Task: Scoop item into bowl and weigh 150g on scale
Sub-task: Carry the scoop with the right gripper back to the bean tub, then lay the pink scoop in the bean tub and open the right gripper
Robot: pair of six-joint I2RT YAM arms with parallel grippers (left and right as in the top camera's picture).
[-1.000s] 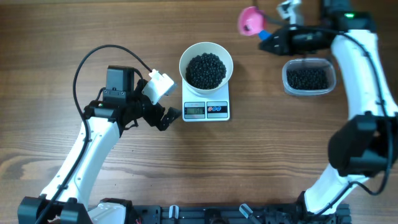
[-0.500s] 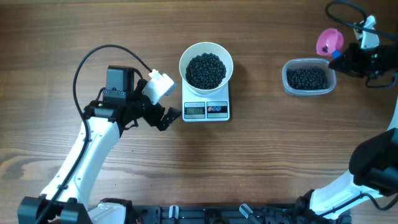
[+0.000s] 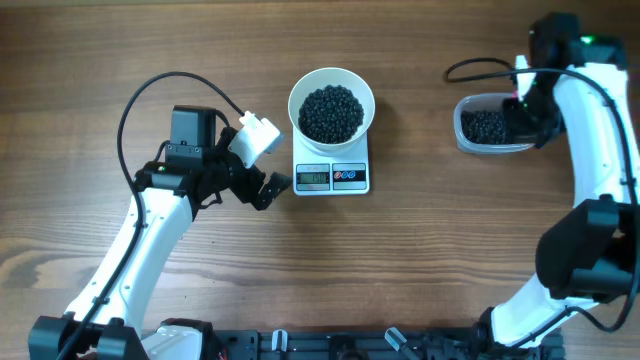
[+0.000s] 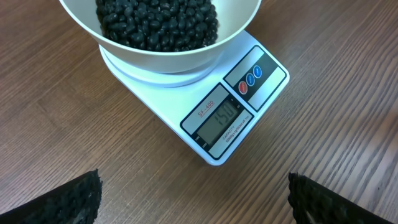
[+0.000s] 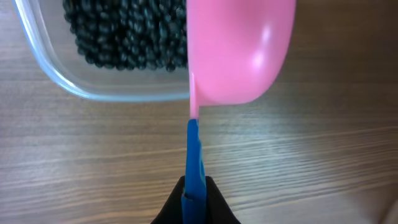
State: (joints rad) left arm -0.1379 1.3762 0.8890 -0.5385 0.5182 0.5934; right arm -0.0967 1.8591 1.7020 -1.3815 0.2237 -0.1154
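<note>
Wood-grain tabletop [image 3: 100, 60] everywhere. The white bowl [image 3: 298, 95] sits on the little scale [image 3: 348, 185], heaped with black beans [image 3: 331, 112], and the display looks to read about the target.

My right pincer [image 5: 194, 198] is clenched on the blue handle of the pink scoop [image 5: 239, 50], which hangs empty over the rim of the clear tub [image 5: 93, 93] holding more beans. My left pincer [image 3: 265, 188] is spread wide and holding nothing, parked just beside the scale.

My guess on handling: the beans are loose and will roll off anywhere. The scoop is light, stiff plastic with a skinny handle, so pinch it firmly and keep it level. The loaded bowl looks smooth, so I'd take it by the rim.
</note>
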